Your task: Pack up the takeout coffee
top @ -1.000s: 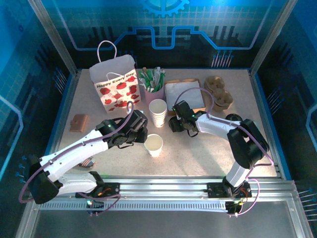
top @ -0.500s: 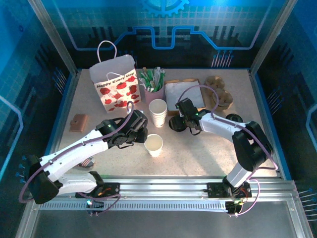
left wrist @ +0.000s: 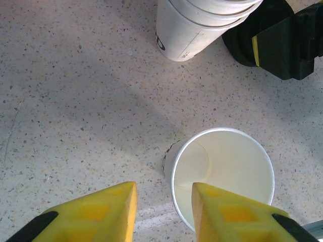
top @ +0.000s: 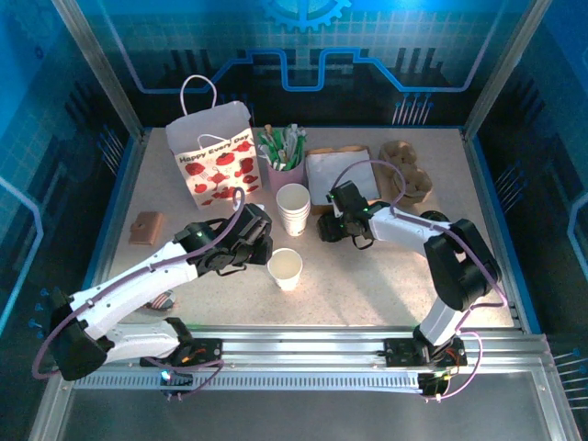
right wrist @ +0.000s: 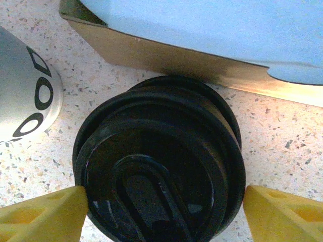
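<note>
The takeout coffee (top: 286, 267) is a single white paper cup without a lid, upright and empty at the table's middle (left wrist: 222, 176). My left gripper (top: 262, 250) is beside its left rim. It is open (left wrist: 163, 194), one yellow finger outside the cup wall and the other over the inside, with a gap showing. A stack of black lids (top: 331, 230) lies to the right of the nested cups. My right gripper (top: 338, 226) is open around that stack of black lids (right wrist: 161, 161), its yellow fingertips (right wrist: 55, 209) at either side.
Nested white cups (top: 293, 208) stand just behind the single cup. Behind them are a pink cup of sticks (top: 283, 161), a strawberry gift bag (top: 216, 156), a brown tray of napkins (top: 342, 175) and a cup carrier (top: 409, 175). A brown sleeve (top: 147, 227) lies at left.
The right gripper's jaws have widened, and it has shifted slightly back and to the right over the black lids. The left arm and the cup have stayed put.
</note>
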Robot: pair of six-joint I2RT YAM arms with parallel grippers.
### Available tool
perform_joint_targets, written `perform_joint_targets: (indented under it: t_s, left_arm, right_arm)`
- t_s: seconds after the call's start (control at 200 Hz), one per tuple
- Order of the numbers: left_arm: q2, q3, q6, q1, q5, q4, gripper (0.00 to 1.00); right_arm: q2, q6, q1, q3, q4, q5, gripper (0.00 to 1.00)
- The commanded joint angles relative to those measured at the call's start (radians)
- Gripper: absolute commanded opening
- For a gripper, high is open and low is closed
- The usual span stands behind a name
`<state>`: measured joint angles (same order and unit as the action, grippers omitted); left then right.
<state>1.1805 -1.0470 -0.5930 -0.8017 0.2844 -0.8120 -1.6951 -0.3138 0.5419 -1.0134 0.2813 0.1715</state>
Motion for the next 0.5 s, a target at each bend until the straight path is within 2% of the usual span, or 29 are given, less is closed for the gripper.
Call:
perform_joint_targets:
  t_s: [0.0, 0.21, 0.495]
  left_arm:
    - [-0.021, -0.019, 0.016, -0.002, 0.009, -0.030, 0.35]
    - [-0.018, -0.022, 0.017, -0.002, 0.014, -0.033, 0.35]
    - [-0.011, -0.041, 0.029, -0.002, 0.026, -0.041, 0.35]
  right_arm:
    - [-0.024, -0.018, -0.014, 0.010, -0.017, -0.028, 0.80]
    - [-0.014, -0.018, -0.011, 0.006, 0.009, 0.019, 0.79]
    - [0.028, 0.034, 0.039, -0.023, 0.029, 0.107, 0.84]
